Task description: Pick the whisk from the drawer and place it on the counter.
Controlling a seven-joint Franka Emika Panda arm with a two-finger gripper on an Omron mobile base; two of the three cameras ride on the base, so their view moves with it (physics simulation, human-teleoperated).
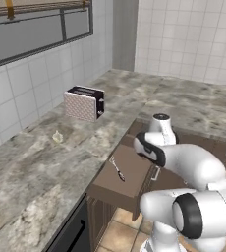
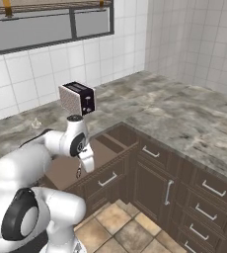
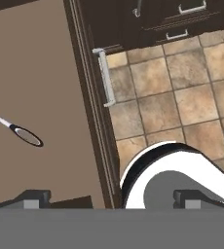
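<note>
The drawer (image 1: 134, 172) is pulled out from under the counter (image 1: 41, 162), its flat brown bottom (image 3: 36, 73) bare except for the whisk (image 1: 117, 169). In the hand view the whisk (image 3: 20, 133) lies at the left: a thin pale stem running into a dark oval end. My gripper (image 2: 89, 165) hangs pointing down over the drawer's front edge, to the right of the whisk and apart from it. Its fingertips (image 3: 33, 199) stand far apart, so the gripper (image 3: 109, 200) is open and holds nothing.
A checkered toaster (image 1: 84, 102) stands on the counter by the tiled wall, with a small pale lump (image 1: 58, 136) in front of it. The drawer front carries a silver handle (image 3: 104, 78). Dark cabinets (image 2: 184, 192) and a tiled floor (image 3: 182, 87) lie below.
</note>
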